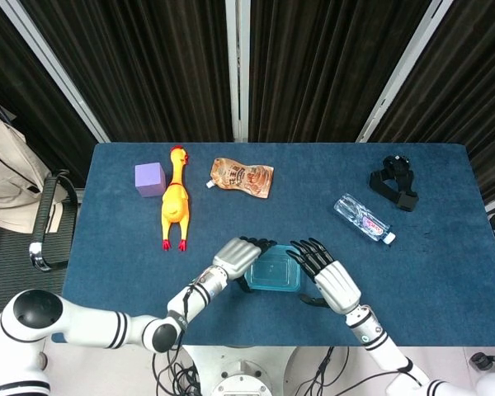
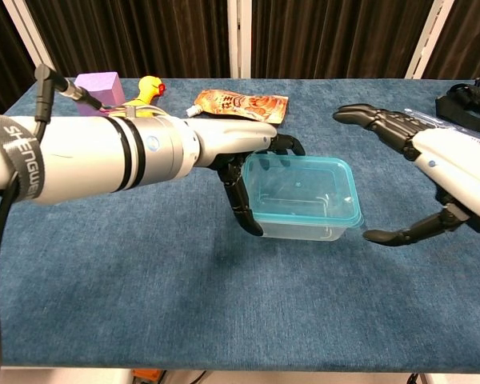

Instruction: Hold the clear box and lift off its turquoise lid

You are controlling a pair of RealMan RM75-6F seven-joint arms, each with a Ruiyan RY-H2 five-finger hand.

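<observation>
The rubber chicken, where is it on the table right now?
In the head view, the rubber chicken lies on the far left of the table, just right of the purple cube and left of the orange pouch.
</observation>
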